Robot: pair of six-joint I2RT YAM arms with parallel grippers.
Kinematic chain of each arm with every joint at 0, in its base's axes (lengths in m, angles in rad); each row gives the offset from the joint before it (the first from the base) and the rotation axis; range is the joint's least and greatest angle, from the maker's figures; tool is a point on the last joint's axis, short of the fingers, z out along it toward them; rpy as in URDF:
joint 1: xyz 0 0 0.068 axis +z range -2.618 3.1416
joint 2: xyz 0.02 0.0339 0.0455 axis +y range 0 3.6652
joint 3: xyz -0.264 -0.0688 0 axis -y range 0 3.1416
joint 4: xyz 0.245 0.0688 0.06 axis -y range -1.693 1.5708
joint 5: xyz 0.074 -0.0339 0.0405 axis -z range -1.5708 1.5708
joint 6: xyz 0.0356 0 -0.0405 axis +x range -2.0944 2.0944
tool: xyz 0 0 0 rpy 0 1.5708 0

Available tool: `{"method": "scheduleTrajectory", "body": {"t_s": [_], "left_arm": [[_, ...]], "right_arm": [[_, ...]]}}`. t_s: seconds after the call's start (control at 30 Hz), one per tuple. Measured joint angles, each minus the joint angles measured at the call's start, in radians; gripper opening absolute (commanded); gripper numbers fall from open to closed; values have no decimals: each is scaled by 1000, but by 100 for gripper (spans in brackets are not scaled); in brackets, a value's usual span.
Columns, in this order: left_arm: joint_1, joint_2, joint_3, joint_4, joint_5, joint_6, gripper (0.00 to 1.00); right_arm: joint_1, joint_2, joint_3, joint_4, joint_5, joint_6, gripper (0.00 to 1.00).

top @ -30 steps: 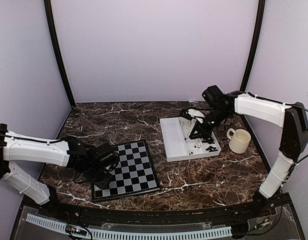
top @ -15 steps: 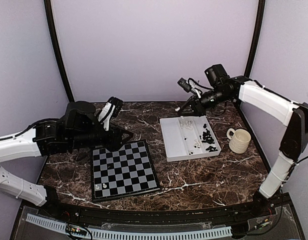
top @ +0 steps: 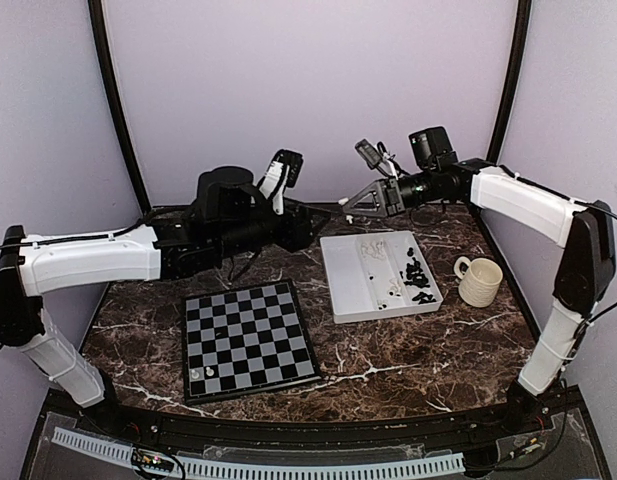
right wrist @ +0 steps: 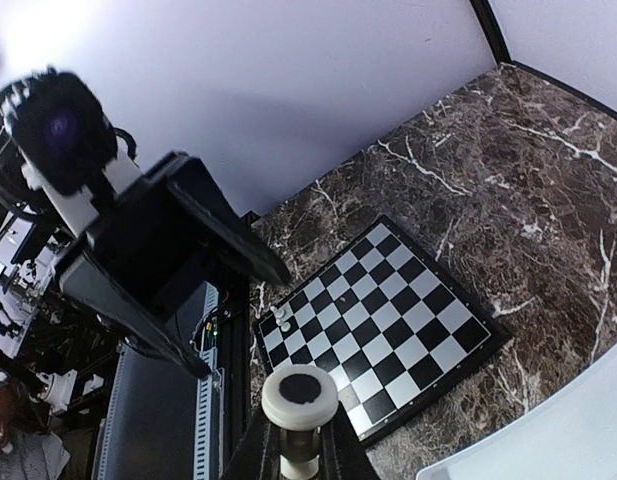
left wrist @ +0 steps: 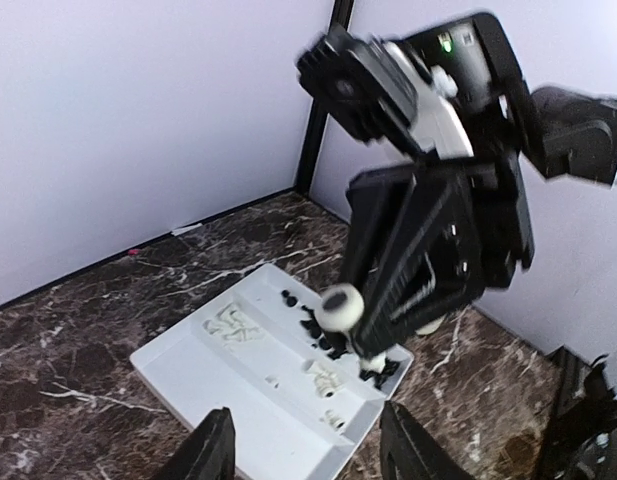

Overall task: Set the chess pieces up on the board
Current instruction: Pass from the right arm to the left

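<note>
While the board (top: 250,338) lies near-left on the marble table (top: 408,340) with two white chess pieces (top: 202,372) in its near-left corner, the tray (top: 350,285) holds more. Left gripper (left wrist: 308,418) hangs parted and empty. Right gripper (right wrist: 300,445) pinches one white piece (right wrist: 300,395).

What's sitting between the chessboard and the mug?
The white tray, with loose chess pieces in it. The top camera shows it lying right between the board and the mug.
</note>
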State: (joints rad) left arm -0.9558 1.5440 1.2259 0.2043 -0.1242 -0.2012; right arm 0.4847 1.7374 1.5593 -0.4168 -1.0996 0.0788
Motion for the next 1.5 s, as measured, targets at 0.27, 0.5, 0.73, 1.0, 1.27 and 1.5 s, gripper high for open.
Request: {"method": "scheduleTrajectory", "body": {"t_s": [0.27,0.5,0.73,1.0,1.27,1.5], "left_arm": [[199,15,50,-43,365,-277,49],[206,124,152,-143,612,-413,42],[206,183,159,-214,720,-488,42],[206,193,159,-218,772,-537,42],[206,214,159,-190,786,-570,40],[207,221,159,-170,796,-589,33]], "right_arm": [[69,0,55,-236,267,-338,7],[189,0,66,-323,570,-520,6],[209,0,95,-349,716,-591,6],[244,-1,98,-367,764,-636,7],[270,-6,104,-396,772,-654,7],[276,-8,114,-411,782,-658,7]]}}
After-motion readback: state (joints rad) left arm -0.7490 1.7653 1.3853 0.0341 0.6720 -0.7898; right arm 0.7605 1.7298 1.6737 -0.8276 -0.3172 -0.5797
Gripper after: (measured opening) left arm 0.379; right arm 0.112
